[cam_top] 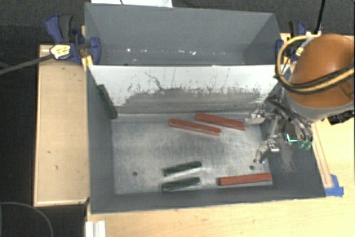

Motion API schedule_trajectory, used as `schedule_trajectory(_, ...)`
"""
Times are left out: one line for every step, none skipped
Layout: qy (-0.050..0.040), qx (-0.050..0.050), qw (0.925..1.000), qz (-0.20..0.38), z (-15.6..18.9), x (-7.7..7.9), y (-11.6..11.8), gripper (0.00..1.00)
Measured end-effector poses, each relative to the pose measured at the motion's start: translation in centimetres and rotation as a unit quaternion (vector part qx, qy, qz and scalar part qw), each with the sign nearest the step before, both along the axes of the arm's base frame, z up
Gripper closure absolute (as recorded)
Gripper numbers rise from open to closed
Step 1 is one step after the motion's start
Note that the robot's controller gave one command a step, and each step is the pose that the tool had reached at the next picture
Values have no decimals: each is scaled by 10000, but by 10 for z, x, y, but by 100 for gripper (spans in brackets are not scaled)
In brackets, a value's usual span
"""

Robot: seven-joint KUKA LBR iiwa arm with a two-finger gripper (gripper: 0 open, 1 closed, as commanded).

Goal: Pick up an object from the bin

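Now the end effector [264, 148] hangs low inside the bin [100, 147]. Nobody can tell if it is clenched or let loose. Just beside it, toward the front, lies a long red stick [244, 179].

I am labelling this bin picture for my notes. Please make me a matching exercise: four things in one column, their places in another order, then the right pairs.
Things:
1 gripper
2 lone red bar
3 two red bars together
4 lone green stick

Places in the bin:
A against left wall
B right side
C front right floor
D middle, near back wall

Pairs: 1-B, 2-C, 3-D, 4-A
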State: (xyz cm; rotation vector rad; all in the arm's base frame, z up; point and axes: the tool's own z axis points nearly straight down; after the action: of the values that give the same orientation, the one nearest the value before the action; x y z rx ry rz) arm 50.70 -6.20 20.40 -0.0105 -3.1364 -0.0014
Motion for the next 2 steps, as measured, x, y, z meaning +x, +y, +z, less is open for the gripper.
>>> schedule_trajectory(-40, -6, 10000, 11, 4, 2, 0, 0)
schedule_trajectory(-77, -11, 9998, 191, -40, -13, 16, 0)
